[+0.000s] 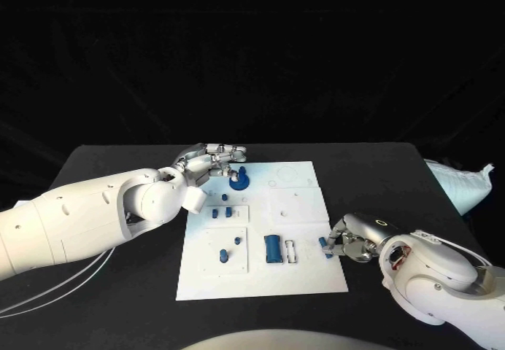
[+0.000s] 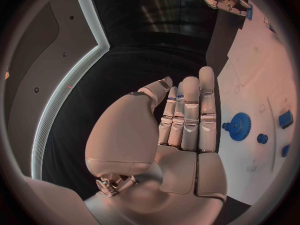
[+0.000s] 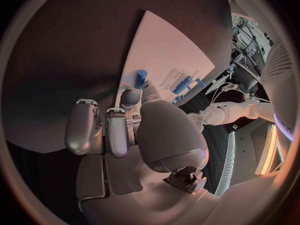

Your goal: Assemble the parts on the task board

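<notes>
- You have a black surface [image 1: 116, 164] in a dark room, with a white bag [image 1: 461, 184] at its right edge.
- The white board [image 1: 300, 273] lies mid-surface; several blue parts look unseated, so I'd judge most of the work is left.
- Your left robot hand [image 1: 214, 160], fingers straight and holding nothing, sits beside the blue gear [image 1: 238, 179].
- Your right robot hand [image 1: 350, 245] pinches a small blue peg [image 3: 140, 78] at the board's right edge.

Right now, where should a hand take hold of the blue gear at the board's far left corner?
Probably by the toothed rim of the blue gear, from above: it lies flat on the task board, with its edge free to pinch. The left hand is right beside it.
</notes>
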Controlling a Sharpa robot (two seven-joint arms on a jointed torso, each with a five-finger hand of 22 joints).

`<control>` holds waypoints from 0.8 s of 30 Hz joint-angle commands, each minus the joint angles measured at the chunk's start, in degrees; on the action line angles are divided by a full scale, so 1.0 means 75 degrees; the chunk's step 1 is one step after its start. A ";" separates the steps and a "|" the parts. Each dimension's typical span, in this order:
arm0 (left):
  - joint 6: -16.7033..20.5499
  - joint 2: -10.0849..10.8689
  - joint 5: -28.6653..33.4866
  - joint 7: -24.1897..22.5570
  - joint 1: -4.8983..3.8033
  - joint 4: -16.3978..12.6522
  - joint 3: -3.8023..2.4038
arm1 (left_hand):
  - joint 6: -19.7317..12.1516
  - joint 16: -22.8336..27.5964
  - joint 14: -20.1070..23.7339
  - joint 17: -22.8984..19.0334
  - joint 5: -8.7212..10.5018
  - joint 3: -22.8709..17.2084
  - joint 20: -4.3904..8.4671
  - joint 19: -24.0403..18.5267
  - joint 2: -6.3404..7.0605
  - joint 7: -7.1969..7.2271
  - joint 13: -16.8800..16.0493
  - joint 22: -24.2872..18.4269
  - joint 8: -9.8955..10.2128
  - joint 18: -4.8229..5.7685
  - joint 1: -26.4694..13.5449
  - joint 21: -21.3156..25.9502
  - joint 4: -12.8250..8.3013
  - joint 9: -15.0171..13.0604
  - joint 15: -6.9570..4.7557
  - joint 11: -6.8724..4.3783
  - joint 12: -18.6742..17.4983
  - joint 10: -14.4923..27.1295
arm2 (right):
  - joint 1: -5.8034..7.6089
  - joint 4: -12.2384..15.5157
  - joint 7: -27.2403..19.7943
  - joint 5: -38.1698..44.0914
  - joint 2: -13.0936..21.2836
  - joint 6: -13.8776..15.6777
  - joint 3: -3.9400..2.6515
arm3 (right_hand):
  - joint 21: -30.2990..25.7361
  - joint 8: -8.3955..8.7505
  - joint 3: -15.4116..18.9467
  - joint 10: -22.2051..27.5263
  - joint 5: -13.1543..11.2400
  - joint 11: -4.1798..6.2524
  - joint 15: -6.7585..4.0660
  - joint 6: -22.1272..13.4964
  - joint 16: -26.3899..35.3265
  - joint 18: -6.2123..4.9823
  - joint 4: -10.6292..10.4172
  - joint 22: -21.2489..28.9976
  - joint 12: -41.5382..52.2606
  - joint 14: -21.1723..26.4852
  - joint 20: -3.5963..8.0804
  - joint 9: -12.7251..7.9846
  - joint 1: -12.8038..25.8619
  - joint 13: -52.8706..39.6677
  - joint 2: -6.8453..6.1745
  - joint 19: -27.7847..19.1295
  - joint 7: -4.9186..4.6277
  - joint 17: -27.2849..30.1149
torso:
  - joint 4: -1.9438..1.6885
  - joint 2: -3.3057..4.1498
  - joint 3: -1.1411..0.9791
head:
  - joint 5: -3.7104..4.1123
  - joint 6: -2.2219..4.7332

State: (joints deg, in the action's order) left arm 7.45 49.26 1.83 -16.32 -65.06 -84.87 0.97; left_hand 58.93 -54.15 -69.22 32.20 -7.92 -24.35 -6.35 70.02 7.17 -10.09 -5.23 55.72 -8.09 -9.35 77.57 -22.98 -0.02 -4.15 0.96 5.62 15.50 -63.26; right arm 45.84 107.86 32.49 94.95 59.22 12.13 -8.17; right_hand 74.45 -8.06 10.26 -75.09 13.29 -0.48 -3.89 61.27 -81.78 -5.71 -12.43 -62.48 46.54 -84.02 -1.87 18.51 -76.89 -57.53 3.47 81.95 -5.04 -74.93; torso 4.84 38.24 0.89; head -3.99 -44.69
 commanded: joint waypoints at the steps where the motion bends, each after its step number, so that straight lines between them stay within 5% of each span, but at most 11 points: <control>1: -0.0159 -0.0007 -0.0017 -0.0027 0.0000 -0.0007 -0.0005 | -0.0038 0.0005 0.0069 -0.0008 0.0015 0.0035 -0.0024 0.0053 -0.0021 0.0010 -0.0012 -0.0007 -0.0027 -0.0135 0.0032 0.0035 0.0002 0.0009 -0.0003 0.0020 0.0052 0.0054 | -0.0029 -0.0044 0.0096 0.0228 -0.0059 -0.0479 0.0011 | -0.0029 0.0037 0.0009 -0.0022 -0.0036 0.0014 0.0014 0.0071 0.0039 0.0064 -0.0049 0.0010 -0.0024 -0.0443 -0.0030 -0.0014 0.0074 -0.0006 -0.0007 -0.0039 -0.0009 -0.0028 | 0.0005 -0.0006 0.0002 | -0.0017 -0.0004; 10: -0.0168 -0.0008 -0.0018 -0.0021 0.0001 -0.0008 -0.0005 | -0.0038 0.0005 0.0069 -0.0008 0.0015 0.0035 -0.0024 0.0053 -0.0021 0.0010 -0.0012 -0.0007 -0.0027 -0.0135 0.0032 0.0035 0.0002 0.0009 -0.0003 0.0020 0.0052 0.0054 | -0.0085 -0.0190 0.0111 0.0861 -0.0303 -0.0776 0.0016 | -0.0042 0.0049 -0.0081 -0.0008 -0.0028 0.0040 -0.0008 0.0108 0.0047 0.0060 0.0046 0.0023 -0.0056 -0.0442 -0.0016 -0.0039 -0.0151 -0.0003 -0.0018 -0.0046 0.0017 -0.0023 | -0.0011 -0.0002 0.0003 | -0.0006 0.0021; 16: -0.0161 -0.0012 -0.0018 -0.0019 0.0002 -0.0010 -0.0005 | -0.0038 0.0005 0.0069 -0.0008 0.0015 0.0035 -0.0024 0.0053 -0.0021 0.0010 -0.0012 -0.0007 -0.0027 -0.0135 0.0032 0.0035 0.0002 0.0009 -0.0003 0.0020 0.0052 0.0054 | -0.0143 -0.0297 0.0131 0.2000 -0.0468 -0.1426 0.0035 | -0.0060 0.0110 -0.0375 0.0025 -0.0565 0.0052 -0.0021 0.0145 0.0075 0.0062 0.0168 0.0033 -0.0169 -0.0436 0.0001 -0.0112 -0.0526 0.0037 -0.0010 -0.0050 0.0021 0.0003 | -0.0016 -0.0011 0.0007 | -0.0025 0.0005; 24: -0.0161 -0.0009 -0.0022 -0.0003 0.0002 -0.0010 -0.0005 | -0.0038 0.0005 0.0069 -0.0008 0.0015 0.0035 -0.0024 0.0053 -0.0021 0.0010 -0.0012 -0.0007 -0.0027 -0.0135 0.0032 0.0035 0.0002 0.0009 -0.0003 0.0020 0.0052 0.0054 | -0.0162 -0.0399 0.0158 0.2538 -0.0611 -0.2082 0.0093 | -0.0076 0.0167 -0.0879 0.0074 -0.0383 0.0080 -0.0049 0.0224 0.0091 0.0060 0.0407 0.0040 -0.0308 -0.0436 0.0021 -0.0196 -0.1022 0.0091 -0.0087 -0.0049 0.0041 0.0007 | 0.0000 -0.0008 0.0001 | -0.0053 -0.0010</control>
State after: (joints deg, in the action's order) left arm 7.31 49.24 1.83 -16.23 -65.04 -84.86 0.96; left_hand 58.93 -54.15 -69.22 32.22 -7.92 -24.35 -6.35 70.02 7.17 -10.09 -5.27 55.73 -8.09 -9.34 77.57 -22.99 -0.02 -4.15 0.96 5.62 15.50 -63.26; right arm 45.59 106.23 32.50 110.54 54.59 5.30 -8.41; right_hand 74.24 -6.78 4.09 -74.67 9.98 -0.07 -3.89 62.63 -81.44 -5.71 -9.54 -62.27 44.41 -84.02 -1.87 18.52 -83.86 -56.92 2.52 81.95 -4.75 -74.91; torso 4.76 38.17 0.93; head -4.28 -44.73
